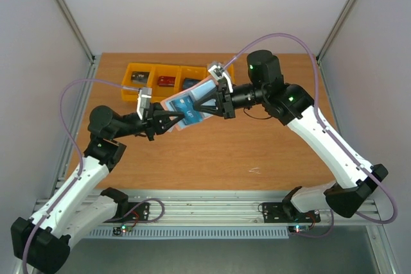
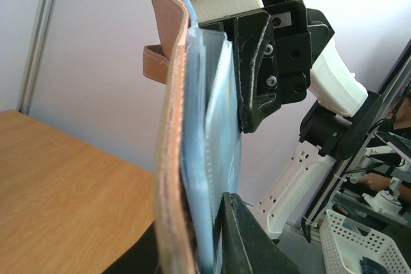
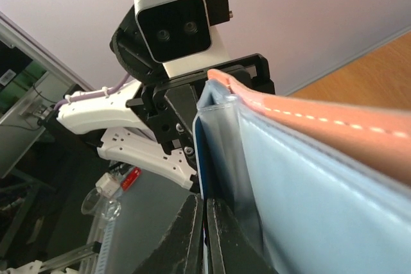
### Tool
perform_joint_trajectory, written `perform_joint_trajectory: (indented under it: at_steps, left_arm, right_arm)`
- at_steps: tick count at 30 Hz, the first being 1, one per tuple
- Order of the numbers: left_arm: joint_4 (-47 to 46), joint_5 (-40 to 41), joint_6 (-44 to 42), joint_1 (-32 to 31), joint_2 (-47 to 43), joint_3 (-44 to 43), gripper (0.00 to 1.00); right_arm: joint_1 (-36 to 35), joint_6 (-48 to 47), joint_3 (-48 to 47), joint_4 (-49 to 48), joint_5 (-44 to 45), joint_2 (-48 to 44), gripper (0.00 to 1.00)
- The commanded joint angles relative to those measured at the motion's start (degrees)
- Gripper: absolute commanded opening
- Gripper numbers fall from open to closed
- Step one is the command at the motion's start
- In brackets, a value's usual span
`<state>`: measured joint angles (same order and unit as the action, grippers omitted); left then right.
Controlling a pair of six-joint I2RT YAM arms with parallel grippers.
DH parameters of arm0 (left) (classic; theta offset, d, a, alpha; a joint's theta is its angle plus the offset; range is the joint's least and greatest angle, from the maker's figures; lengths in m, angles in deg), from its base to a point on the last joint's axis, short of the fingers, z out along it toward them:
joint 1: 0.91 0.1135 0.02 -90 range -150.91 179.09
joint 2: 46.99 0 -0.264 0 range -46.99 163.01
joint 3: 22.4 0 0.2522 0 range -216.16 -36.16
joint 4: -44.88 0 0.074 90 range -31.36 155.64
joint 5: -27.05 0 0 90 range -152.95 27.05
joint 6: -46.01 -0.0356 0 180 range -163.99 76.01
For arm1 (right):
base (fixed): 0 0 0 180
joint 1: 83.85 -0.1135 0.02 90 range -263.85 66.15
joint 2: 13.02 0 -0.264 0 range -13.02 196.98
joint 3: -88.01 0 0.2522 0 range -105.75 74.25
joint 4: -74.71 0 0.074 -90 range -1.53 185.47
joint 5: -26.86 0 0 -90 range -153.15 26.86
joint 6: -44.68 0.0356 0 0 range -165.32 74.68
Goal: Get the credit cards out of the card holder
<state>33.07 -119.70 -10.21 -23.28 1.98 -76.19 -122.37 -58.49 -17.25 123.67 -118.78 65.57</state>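
The card holder point(image 1: 182, 102) is held in the air over the back of the table, between my two grippers. In the left wrist view it stands edge-on, pinkish outside point(image 2: 170, 158) and light blue inside. My left gripper point(image 1: 166, 120) point(image 2: 192, 226) is slightly open around its lower end. My right gripper point(image 1: 210, 107) point(image 3: 205, 205) is shut on the edge of a light-blue plastic sleeve of the holder point(image 3: 308, 190). A blue card face point(image 1: 191, 115) shows in the top view. Other cards are hidden.
An orange bin point(image 1: 136, 68) with several compartments holding small items stands at the back left of the wooden table point(image 1: 257, 152). Metal frame posts and white walls close in the sides. Both arms cross the table's middle.
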Motion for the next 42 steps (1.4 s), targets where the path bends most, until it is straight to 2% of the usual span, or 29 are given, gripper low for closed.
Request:
perform_joint_trajectory:
  at_steps: [1,7,12,15,21,34,42]
  left_arm:
    - [-2.1,1.2,1.4,-0.7,0.2,0.9,0.17]
    - [-2.5,0.6,1.7,-0.7,0.1,1.0,0.23]
    - [-2.5,0.1,1.7,-0.7,-0.1,1.1,0.23]
    - [-2.6,0.0,1.7,-0.7,-0.2,1.1,0.19]
    - [-2.4,-0.2,1.6,-0.8,0.0,1.1,0.00]
    - [-2.3,-1.2,1.0,-0.7,-0.1,1.3,0.00]
    - [-2.3,-1.6,0.9,-0.8,-0.1,1.3,0.00]
  right_arm:
    - [1.6,-0.4,2.1,-0.6,-1.4,-2.8,0.01]
    - [2.9,-3.9,0.0,5.8,0.2,-3.6,0.01]
    - [4.0,-4.9,-0.5,7.5,0.7,-4.2,0.01]
    - [4.6,-5.1,-0.7,8.3,0.7,-4.6,0.01]
    - [4.9,-5.8,-1.3,9.7,1.3,-4.9,0.01]
    - [8.2,-9.8,-1.9,16.0,3.2,-6.0,0.01]
    - [10.1,-10.1,-2.1,16.5,1.7,-6.0,0.01]
